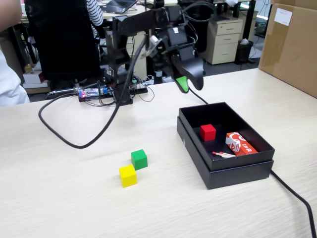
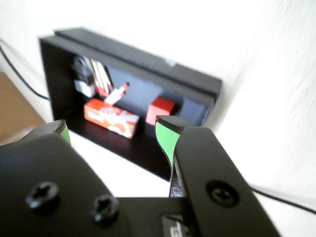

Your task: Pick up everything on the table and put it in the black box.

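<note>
The red cube [image 1: 207,132] lies inside the black box [image 1: 195,143] at the right of the fixed view; the wrist view shows the red cube [image 2: 160,109] in the black box [image 2: 148,74] too. A green cube [image 1: 139,159] and a yellow cube [image 1: 128,175] sit side by side on the table [image 1: 59,198], left of the box. My gripper [image 1: 184,84] hangs in the air behind the box's far edge. In the wrist view the gripper [image 2: 114,131] is open, its green-padded jaws wide apart with nothing between them.
A red-and-white packet [image 1: 239,144] and a red-tipped stick [image 1: 224,154] also lie in the box. A black cable [image 1: 74,141] loops over the table at left, another cable [image 1: 294,196] runs off at lower right. A cardboard carton [image 1: 292,42] stands at the far right.
</note>
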